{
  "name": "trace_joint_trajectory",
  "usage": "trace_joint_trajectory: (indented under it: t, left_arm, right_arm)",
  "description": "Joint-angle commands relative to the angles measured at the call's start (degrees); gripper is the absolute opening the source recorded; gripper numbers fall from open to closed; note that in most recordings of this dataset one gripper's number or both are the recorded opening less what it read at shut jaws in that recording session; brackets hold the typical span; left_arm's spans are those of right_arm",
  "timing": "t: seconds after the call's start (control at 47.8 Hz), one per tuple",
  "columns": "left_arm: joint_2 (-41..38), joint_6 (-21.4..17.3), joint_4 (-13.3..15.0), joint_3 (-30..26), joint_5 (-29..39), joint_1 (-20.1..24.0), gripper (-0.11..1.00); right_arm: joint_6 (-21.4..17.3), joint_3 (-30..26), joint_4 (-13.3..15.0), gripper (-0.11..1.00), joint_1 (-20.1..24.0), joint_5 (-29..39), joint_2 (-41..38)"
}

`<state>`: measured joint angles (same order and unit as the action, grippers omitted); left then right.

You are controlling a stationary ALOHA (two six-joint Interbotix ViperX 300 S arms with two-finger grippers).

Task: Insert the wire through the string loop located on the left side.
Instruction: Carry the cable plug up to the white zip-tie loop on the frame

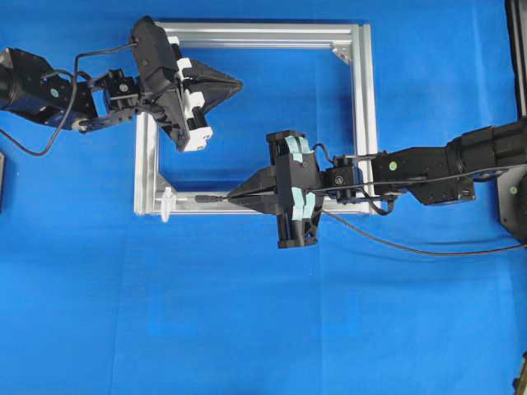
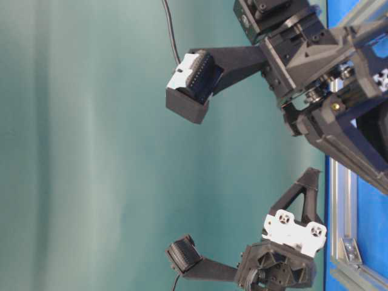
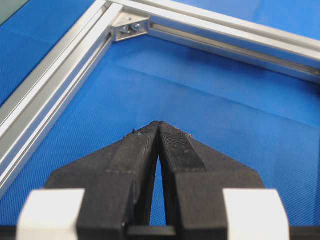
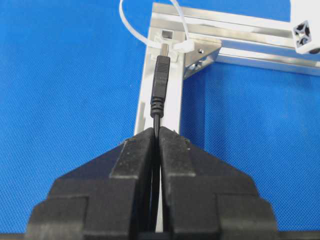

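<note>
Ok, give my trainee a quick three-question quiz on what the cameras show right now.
1. True or false: the right tool is shut on the wire.
2. Multiple choice: the wire's metal tip is (A) far past the string loop, (B) pointing at the loop near the frame corner, not clearly through it, (C) lying loose on the blue cloth.
3. What does the left tool hold?

Key: 1 true. 2 B. 3 Nothing; its jaws are shut and empty, above the cloth inside the frame.
</note>
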<state>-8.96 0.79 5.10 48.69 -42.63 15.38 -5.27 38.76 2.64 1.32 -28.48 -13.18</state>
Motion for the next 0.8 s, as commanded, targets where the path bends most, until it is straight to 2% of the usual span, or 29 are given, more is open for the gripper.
trace_joint_trajectory:
  t: [0.0, 0.545, 0.775]
  left_arm:
    - [1.93, 0.09, -0.18, -0.44, -0.26, -0.26, 0.00]
    - [2.02, 0.09, -0.18, -0.26, -0.26, -0.26, 0.00]
    - [2.02, 0.00, -0.18, -0.18, -0.26, -0.26, 0.00]
  right_arm:
    - [-0.09, -1.05, 0.09, 0.00, 0.09, -0.26, 2.02]
    - [-0.09, -6.94, 1.49, 0.00, 0.70, 3.69, -1.32]
    - [-0.18, -6.77, 1.41, 0.00, 0.70, 4.13, -1.49]
